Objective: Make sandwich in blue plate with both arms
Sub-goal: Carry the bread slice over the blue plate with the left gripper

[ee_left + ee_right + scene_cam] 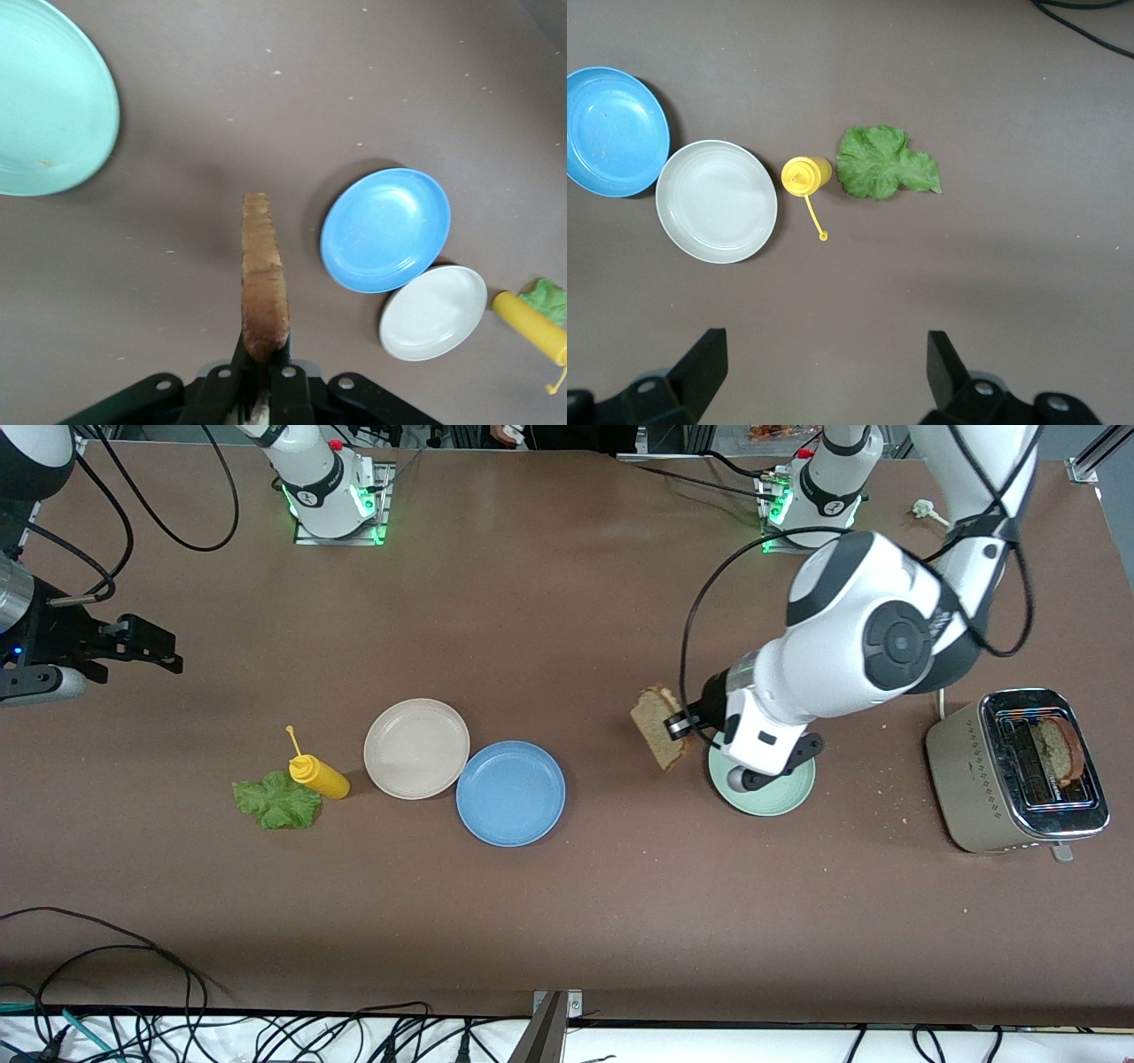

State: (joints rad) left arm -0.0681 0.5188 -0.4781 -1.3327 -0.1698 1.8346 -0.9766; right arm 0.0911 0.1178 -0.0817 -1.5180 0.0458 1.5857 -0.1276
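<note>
Front view: left gripper [680, 726] has its jaws clamped on 1 porous tan bread slice [660, 727], held on edge above bare matte brown worktop [567, 921] beside the smooth mint plate [791, 794]. Blue plate [510, 793], round, glossy and raised-rimmed, touches the beige plate [416, 747]; open worktop lies between it and the slice. Ruffled lettuce leaf [276, 801] touches the yellow squeeze bottle [318, 774]. Metal toaster [1015, 771] holds 1 more slice. Right gripper [824, 372] waits, jaws apart, over worktop near the right arm's end.
</note>
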